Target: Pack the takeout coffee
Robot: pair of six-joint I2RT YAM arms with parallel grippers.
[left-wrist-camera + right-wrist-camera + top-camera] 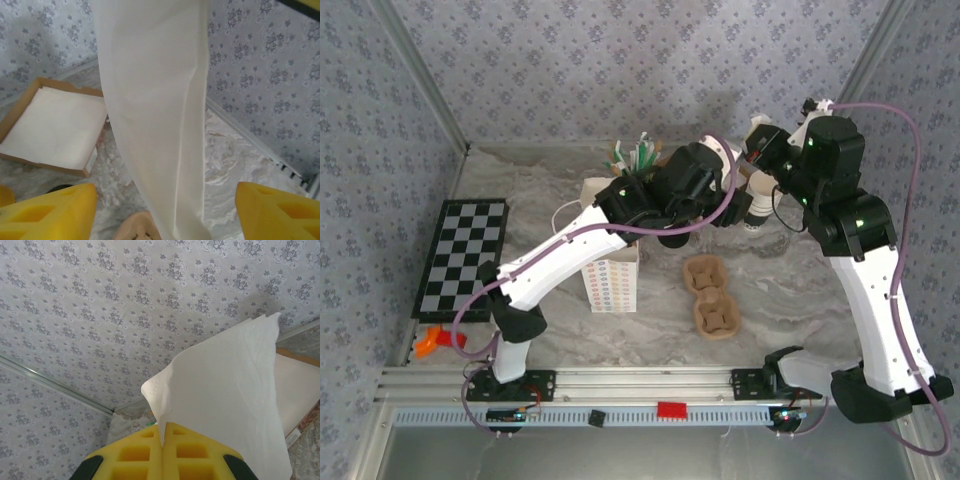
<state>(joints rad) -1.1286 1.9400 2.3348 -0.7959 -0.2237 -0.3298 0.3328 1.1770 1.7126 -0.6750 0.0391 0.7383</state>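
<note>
At lower centre the right hand (pixel 163 432) pinches a white paper napkin (pixel 225 405), which hangs between the wide-spread fingers (pixel 50 212) of the left hand (pixel 165 205).

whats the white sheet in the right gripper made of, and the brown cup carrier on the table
The white sheet pinched in the right gripper looks like thin paper tissue, probably a napkin: it is matte and faintly textured, with soft creases and a limp, curling edge. The cup carrier looks like moulded paper pulp: it is dull tan with rounded pressed wells and no shine.
</note>
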